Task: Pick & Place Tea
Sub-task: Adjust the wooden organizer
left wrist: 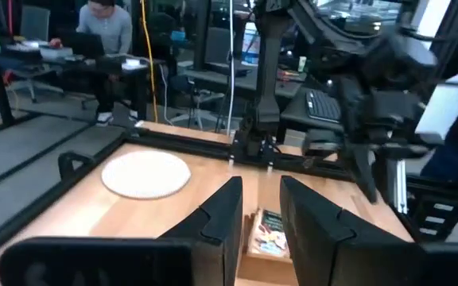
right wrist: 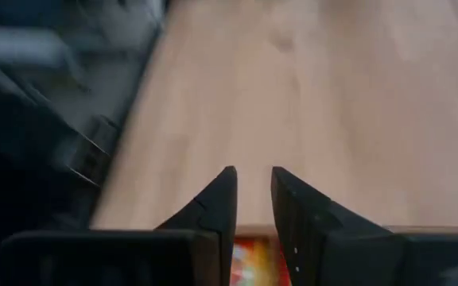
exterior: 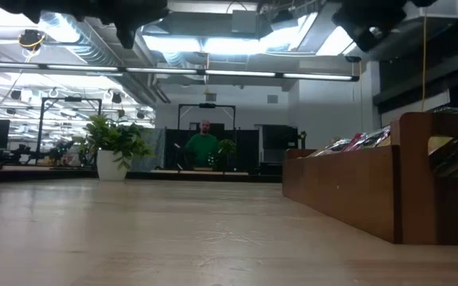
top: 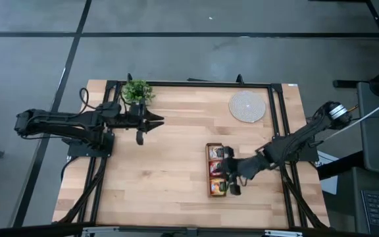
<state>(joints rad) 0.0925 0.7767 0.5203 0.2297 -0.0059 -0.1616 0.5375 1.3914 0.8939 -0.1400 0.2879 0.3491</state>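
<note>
Tea sachets (top: 217,170), yellow-orange and red, fill the wooden tray (top: 208,172).

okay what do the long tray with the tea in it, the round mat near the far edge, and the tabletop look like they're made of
Tray: looks like wood, brown with a smooth matte face in the low view.
Round mat: pale, apparently woven fibre; faint concentric rings show from above, though the exact material is unclear.
Tabletop: light wood planks with visible grain and board seams, satin finish.
Tea sachets: probably shiny foil or plastic, yellow-orange and red; too small to be sure.

Tea sachets (top: 216,170), yellow-orange, red, pale, stand packed in tray (top: 207,172) compartments right under my claw.
</note>
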